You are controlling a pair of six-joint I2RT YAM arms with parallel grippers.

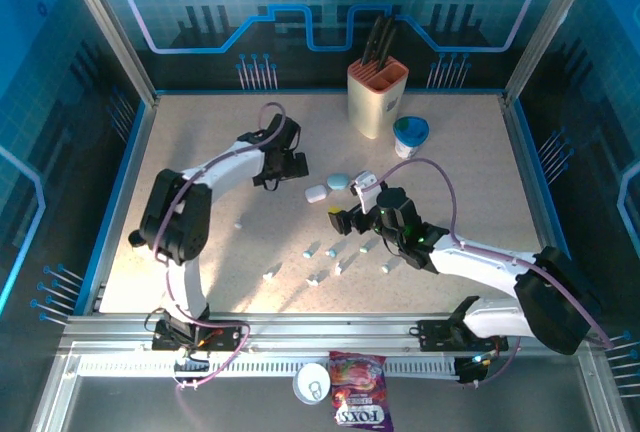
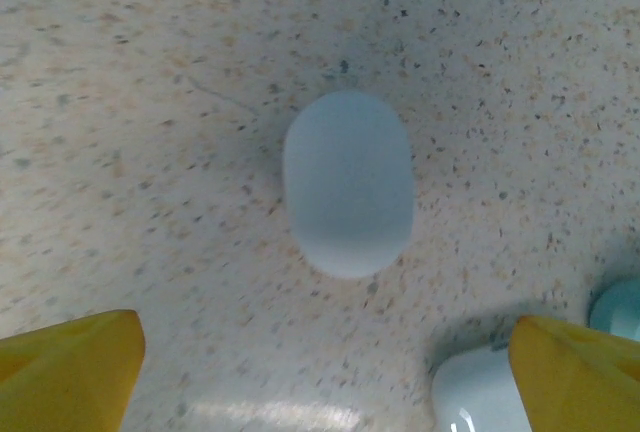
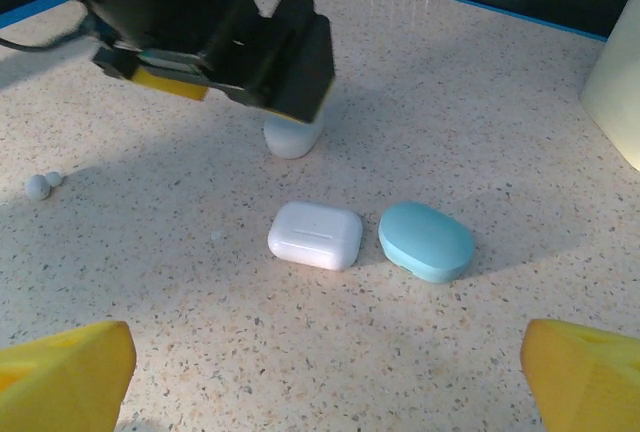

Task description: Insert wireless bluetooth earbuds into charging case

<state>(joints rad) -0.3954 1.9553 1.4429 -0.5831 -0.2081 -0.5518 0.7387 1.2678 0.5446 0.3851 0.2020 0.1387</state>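
Logged from above a scatter of tiny earbuds (image 1: 333, 251) loose on the table (image 1: 200, 142) between the arms, close by the right gripper (image 1: 347, 220); caught from the right wrist the left gripper (image 3: 230, 72) hanging over a pale pebble case (image 3: 292, 138), with a white case (image 3: 315, 235) and a teal case (image 3: 426, 241) just beside. Found both grippers spread wide, gripping nothing, touching nothing

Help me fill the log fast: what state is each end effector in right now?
Left end effector: open, empty, above a pale case.
Right end effector: open, empty.
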